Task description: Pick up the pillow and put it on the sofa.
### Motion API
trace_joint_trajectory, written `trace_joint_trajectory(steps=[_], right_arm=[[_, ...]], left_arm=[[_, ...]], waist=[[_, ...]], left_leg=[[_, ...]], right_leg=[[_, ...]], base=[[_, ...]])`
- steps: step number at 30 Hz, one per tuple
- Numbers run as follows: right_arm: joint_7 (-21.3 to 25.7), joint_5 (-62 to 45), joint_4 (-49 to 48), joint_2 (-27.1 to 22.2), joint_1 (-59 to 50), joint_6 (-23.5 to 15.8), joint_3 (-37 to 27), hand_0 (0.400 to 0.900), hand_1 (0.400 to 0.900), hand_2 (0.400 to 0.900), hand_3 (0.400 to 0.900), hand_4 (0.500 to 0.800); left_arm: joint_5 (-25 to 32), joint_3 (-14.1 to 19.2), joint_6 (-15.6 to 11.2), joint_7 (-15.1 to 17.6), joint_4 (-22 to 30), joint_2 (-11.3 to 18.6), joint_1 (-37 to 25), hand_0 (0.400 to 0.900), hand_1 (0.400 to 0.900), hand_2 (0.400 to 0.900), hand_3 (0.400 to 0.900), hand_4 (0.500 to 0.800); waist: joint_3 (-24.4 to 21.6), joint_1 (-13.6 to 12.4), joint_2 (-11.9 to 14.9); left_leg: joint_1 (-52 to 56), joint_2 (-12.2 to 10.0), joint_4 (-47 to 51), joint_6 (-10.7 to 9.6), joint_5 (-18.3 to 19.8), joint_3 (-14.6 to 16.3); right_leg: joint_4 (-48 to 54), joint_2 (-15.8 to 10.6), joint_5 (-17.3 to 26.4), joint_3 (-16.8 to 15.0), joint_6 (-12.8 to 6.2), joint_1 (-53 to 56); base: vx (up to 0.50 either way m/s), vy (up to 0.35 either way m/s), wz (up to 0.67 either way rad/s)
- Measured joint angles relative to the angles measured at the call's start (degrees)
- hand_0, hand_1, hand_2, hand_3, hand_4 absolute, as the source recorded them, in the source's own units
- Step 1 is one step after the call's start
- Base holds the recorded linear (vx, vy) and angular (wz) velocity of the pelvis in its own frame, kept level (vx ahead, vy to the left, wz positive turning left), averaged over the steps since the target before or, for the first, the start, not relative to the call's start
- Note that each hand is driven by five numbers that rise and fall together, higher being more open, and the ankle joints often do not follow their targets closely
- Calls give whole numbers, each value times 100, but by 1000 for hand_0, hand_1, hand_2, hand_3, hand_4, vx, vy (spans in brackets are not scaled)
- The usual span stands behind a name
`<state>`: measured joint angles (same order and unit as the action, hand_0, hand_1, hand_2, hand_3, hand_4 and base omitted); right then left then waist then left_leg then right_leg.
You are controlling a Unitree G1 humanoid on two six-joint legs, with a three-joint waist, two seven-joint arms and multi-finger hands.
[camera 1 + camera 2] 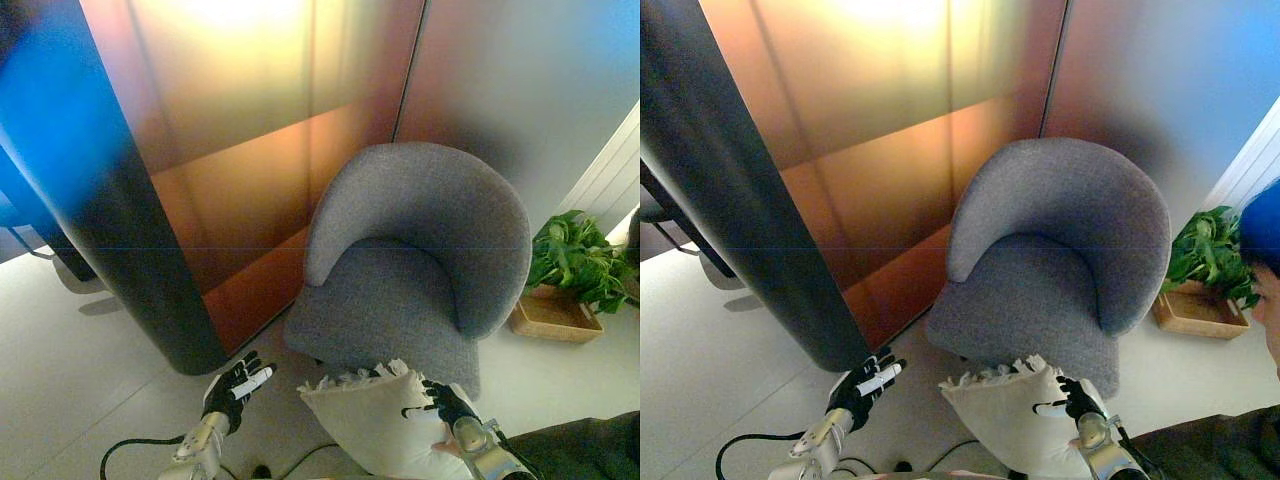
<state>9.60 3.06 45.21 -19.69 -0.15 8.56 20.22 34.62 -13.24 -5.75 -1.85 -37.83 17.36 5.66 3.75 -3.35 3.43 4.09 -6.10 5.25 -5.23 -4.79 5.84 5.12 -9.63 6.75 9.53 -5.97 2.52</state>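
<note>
A cream pillow (375, 420) with a fringed edge is held low in front of the grey armchair (420, 260), just before its seat front. My right hand (440, 402) is on the pillow's right side, fingers spread. My left hand (235, 385) is open and empty to the left of the pillow, apart from it, above the floor. The armchair's seat is bare. The pillow also shows in the right eye view (1015, 415).
A curved dark and orange wall panel (200, 180) stands left of the armchair. A potted green plant (570, 260) in a wooden tray (555, 315) sits on the floor at the right. A person's head and dark sleeve show at the right edge (1265, 270).
</note>
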Motion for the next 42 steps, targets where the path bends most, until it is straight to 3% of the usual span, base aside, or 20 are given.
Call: trace_joint_trajectory(steps=[29,35,42], right_arm=[[-7,16,230,0,1,11,-1,900,900,900,900,800],[68,113,777,0,-113,4,36,900,900,900,900,800],[257,-42,1505,-87,-1007,-1,162,900,900,900,900,800]], left_arm=[[-1,0,0,3,-1,-59,98,900,900,900,900,800],[1,-1,-1,2,-1,-56,88,900,900,900,900,800],[137,-130,-23,7,-2,-27,-474,900,900,900,900,800]], waist=[[39,-10,-29],[70,-39,-57],[663,-158,-208]], left_leg=[[-50,-2,0,0,0,-41],[-187,-2,-1,3,-5,-65],[-547,2,-48,21,-111,-138]], right_leg=[[1,2,0,33,0,11],[-3,3,0,50,0,-112],[-15,17,68,65,-26,-442]], base=[[7,-1,1],[-77,-14,5],[-140,-2,2]])
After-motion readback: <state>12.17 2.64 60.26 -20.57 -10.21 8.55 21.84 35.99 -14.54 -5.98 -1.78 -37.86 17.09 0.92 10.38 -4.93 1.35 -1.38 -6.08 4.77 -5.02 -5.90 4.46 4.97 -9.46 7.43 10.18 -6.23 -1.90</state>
